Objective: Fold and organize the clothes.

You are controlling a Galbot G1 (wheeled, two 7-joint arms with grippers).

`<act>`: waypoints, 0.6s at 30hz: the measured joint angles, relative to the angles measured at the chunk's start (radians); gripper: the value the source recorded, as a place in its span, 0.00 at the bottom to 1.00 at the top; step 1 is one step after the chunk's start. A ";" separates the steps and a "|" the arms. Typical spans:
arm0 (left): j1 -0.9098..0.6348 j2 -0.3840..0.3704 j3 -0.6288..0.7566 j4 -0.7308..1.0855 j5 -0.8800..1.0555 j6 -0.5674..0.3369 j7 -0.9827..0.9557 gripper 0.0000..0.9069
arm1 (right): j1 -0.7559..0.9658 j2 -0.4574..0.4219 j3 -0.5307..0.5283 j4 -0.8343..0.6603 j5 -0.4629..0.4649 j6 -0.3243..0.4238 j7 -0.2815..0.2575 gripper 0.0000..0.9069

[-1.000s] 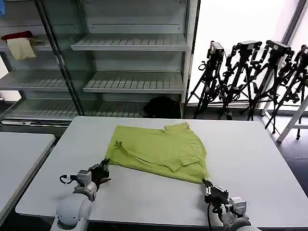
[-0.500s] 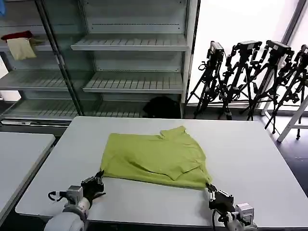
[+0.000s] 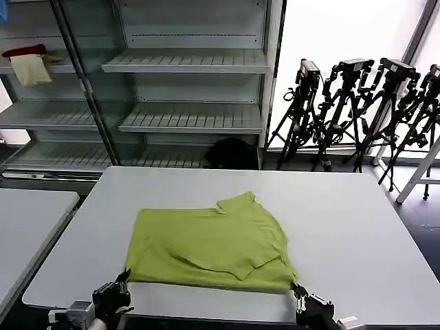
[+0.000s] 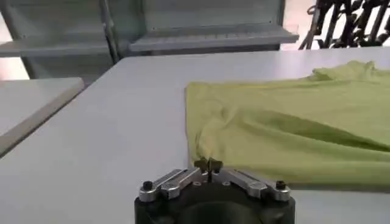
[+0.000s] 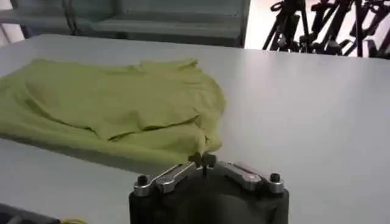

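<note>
Green T-shirt at the worktop near edge.
Left pincer and right pincer each pinch a near corner; bare worktop lies all around.

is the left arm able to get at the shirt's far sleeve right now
Probably not: the left gripper is shut on the near corner of the shirt at the table's front edge, and the sleeve lies across the shirt.

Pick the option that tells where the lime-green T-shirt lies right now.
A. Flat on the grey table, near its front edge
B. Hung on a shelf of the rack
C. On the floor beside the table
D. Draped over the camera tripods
A: the T-shirt is spread on the table, its near corners pinched by the left gripper and right gripper.
</note>
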 measured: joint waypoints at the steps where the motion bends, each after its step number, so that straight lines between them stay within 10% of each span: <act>1: 0.005 -0.001 0.000 -0.003 0.002 -0.001 -0.004 1.00 | -0.007 0.002 -0.003 0.001 -0.002 0.000 0.002 1.00; 18: -0.039 -0.012 -0.066 -0.048 -0.001 -0.025 -0.021 1.00 | 0.085 0.038 0.004 0.037 0.008 -0.006 0.080 1.00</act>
